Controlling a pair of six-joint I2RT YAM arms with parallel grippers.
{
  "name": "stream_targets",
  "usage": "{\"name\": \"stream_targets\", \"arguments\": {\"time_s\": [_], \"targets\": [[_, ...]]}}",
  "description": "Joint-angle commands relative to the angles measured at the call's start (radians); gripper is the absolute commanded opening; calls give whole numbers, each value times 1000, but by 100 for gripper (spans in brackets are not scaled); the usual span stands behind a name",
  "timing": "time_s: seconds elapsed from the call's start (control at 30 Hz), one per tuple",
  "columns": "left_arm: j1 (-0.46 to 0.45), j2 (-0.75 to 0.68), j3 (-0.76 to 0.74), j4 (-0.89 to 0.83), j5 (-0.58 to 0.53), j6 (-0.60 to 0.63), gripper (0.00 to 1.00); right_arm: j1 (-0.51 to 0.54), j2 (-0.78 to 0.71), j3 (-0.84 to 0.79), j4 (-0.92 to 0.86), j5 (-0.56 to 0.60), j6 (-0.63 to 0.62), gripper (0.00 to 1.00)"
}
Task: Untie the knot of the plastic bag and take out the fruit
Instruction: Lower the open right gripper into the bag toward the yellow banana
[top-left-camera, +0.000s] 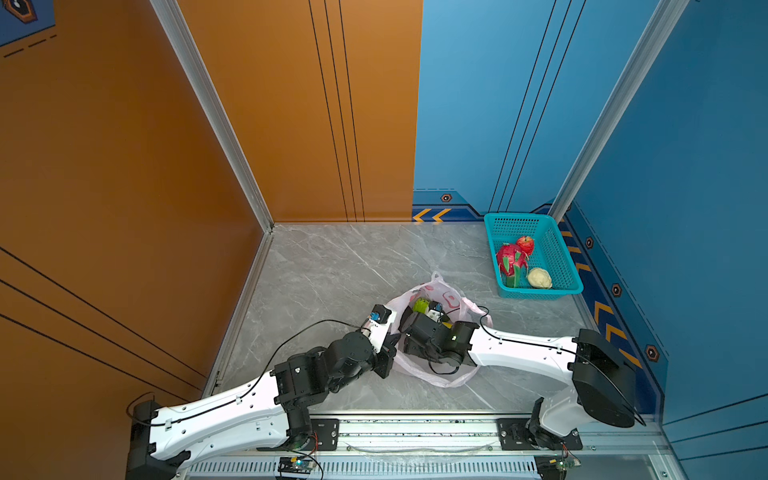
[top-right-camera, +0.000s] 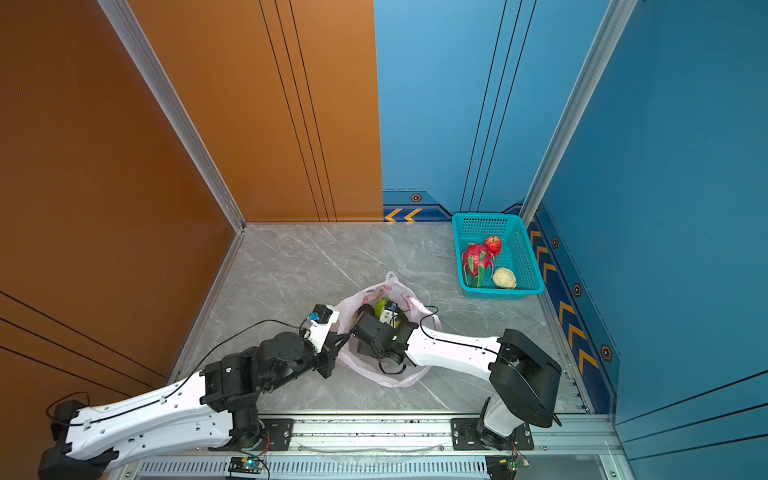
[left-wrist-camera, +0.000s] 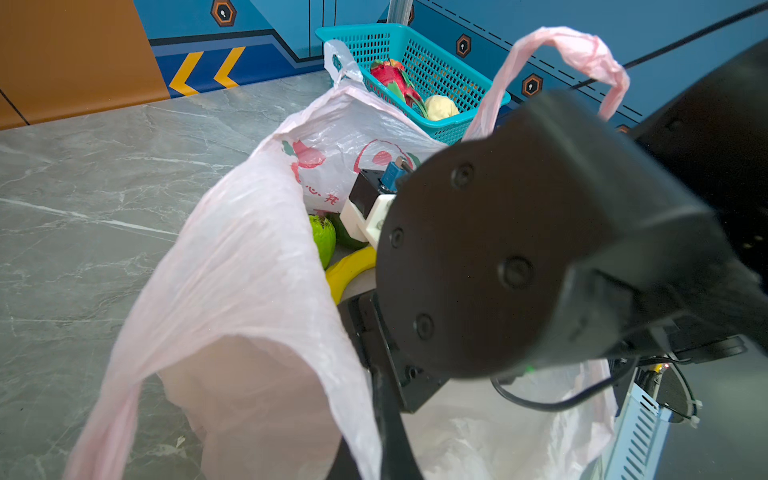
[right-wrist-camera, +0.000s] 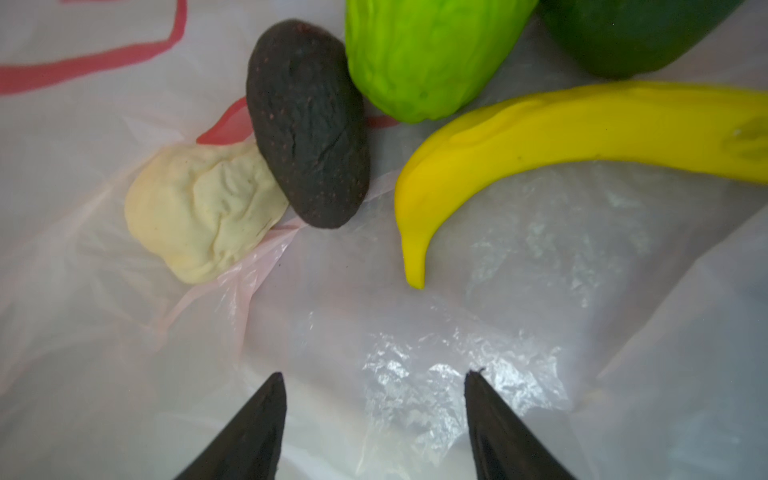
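**Mia:** Five fruits are lying inside the plastic bag (left-wrist-camera: 249, 257) on the desk (top-left-camera: 332, 270): a banana (right-wrist-camera: 540, 133), an avocado (right-wrist-camera: 309, 124), a cream lump (right-wrist-camera: 199, 208), a bumpy green one (right-wrist-camera: 428, 54) and a dark green one (right-wrist-camera: 623, 33). The knot is undone, and the handles are hanging apart.

**Tom:** The right gripper (right-wrist-camera: 374, 374) is reaching into the bag. Its jaws are standing open and empty. I think it should be going for the banana's thin end, the nearest bit, and pinching only fruit, no plastic.

**Mia:** And the left gripper (top-left-camera: 388, 357)?

**Tom:** Its jaws are closed on the bag's rim, holding the mouth up. I am guessing a little, because plastic is hiding the tips. The dark green one is getting cut off too.
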Motion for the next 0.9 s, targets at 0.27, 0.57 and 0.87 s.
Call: {"name": "stream_targets", "arguments": {"time_s": [0.27, 0.57, 0.87], "targets": [[-12, -14, 12, 10, 31, 2, 0, -142, 143, 132, -66, 18, 10, 68], [-39, -9, -19, 8, 30, -25, 0, -207, 181, 126, -65, 38, 44, 66], [-50, 11, -24, 6, 32, -36, 0, -214, 213, 97, -37, 29, 72, 62]]}}
